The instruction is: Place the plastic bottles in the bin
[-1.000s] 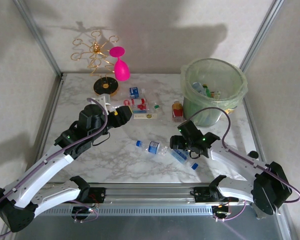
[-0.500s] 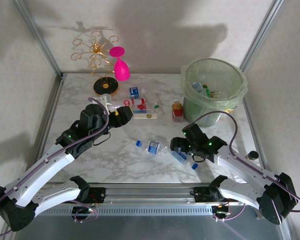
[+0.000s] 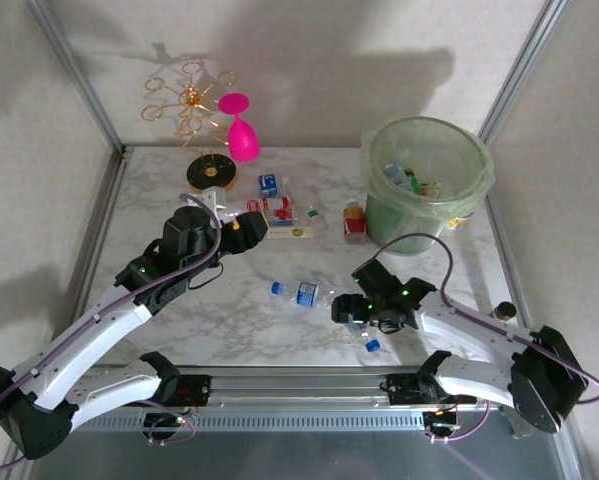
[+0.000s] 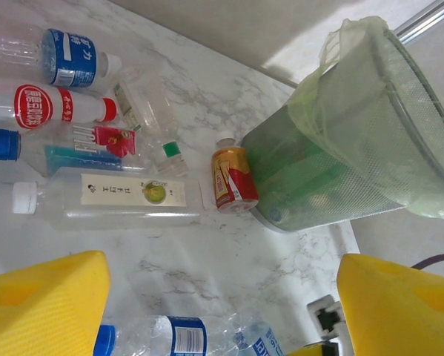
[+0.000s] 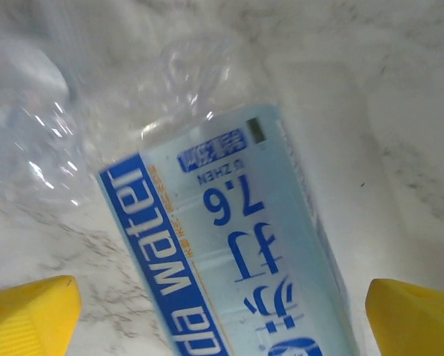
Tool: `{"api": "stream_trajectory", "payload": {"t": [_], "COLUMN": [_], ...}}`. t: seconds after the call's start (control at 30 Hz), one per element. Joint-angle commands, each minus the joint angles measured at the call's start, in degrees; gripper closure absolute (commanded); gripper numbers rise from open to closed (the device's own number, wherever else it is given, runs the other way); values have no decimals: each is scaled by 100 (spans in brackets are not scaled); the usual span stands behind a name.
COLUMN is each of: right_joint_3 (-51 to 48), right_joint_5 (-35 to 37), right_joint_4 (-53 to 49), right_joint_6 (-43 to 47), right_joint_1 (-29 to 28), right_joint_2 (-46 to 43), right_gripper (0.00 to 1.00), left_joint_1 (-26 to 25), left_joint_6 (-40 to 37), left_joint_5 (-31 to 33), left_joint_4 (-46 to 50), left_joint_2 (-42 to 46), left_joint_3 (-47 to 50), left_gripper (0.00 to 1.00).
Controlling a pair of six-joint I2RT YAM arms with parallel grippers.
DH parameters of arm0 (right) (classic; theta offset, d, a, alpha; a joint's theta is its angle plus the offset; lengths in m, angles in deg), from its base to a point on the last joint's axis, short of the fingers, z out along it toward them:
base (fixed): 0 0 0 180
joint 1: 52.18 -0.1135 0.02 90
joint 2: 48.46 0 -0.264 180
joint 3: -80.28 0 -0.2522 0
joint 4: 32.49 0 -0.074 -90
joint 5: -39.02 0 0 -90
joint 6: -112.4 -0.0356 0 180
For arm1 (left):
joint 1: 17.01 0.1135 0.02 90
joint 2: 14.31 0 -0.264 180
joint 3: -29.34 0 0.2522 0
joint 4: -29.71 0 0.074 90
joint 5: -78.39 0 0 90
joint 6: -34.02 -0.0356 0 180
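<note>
Right hand (image 3: 351,308), spread wide, hangs low astride a blue-labelled bottle (image 5: 229,245), its arm reaching leftward.

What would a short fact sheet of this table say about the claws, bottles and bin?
Bin: far right, some bottles inside
Left claw: open, empty, beside the back cluster of bottles
Right claw: open, astride a lying blue-label bottle
Other loose ones: red-label bottle by the bin, mid-table bottle
Not bottles: pink glass, gold rack
</note>
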Motion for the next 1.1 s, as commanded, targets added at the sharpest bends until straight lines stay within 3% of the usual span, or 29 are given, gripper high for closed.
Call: {"api": "stream_trajectory", "payload": {"t": [0.0,0.2,0.33,0.6,1.0,1.07], "right_joint_3": [204,751,865,760,777,808], "right_joint_5": [728,1719,1613,1285,1656,1710], "right_joint_4": [-150,-274,-59,128,-56,-87], "right_joint_6": [-136,-137,206,387,167,133], "right_joint_1": [-260,-602,-626,-725,-1036,-1038], "right_joint_2": [306,889,1191,1275,1590,1524], "right_gripper": [1,1,3,32,37,41], "left_joint_1": [31,31,31,31,31,31], "left_joint_6": [-3,-47,-77,-108,-47,-48], "left_joint_5": [-122,-113,-84,-28,-65,-56], "left_joint_4": [-163,-79,-37,-31,-74,-54], "left_joint_2": [-15,-16,6,39,12,41], "left_joint_3": [-129,-198,-215,-177,-159,-172], "left_gripper": [20,21,20,20,20,20]}}
